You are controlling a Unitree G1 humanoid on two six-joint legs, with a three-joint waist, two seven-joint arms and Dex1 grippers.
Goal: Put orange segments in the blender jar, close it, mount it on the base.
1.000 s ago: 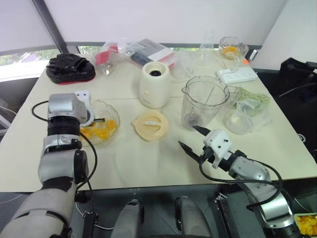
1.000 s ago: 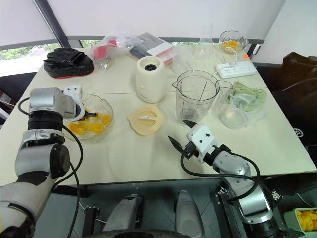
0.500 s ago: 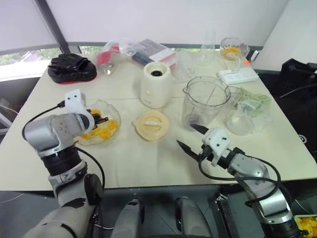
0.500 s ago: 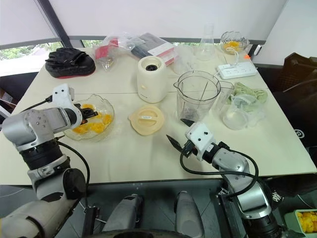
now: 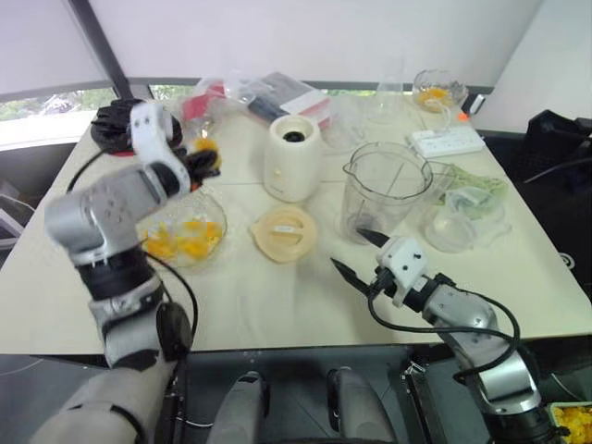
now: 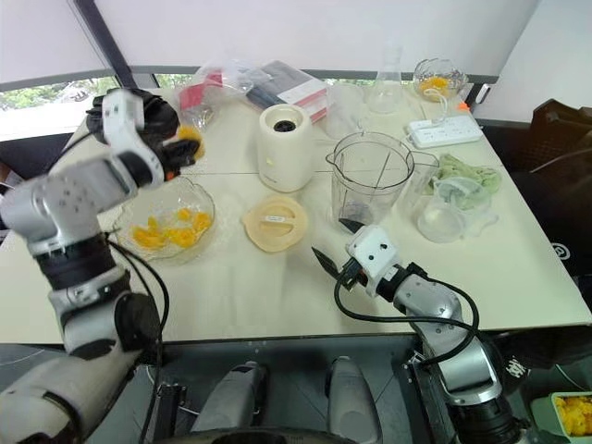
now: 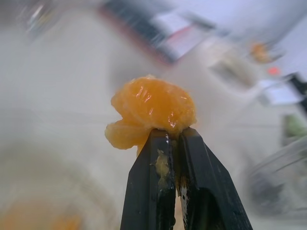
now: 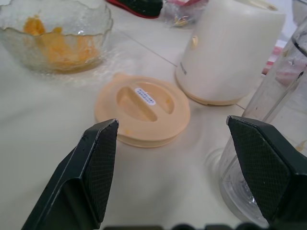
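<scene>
Orange segment pinched in left claw, raised above glass bowl; right claw spread wide near blender jar.

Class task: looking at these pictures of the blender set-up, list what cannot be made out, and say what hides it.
- Jar's rim: right wrist view, cut off by the edge.
- Table behind the orange segment in the left tool: left wrist view, blurred.
</scene>
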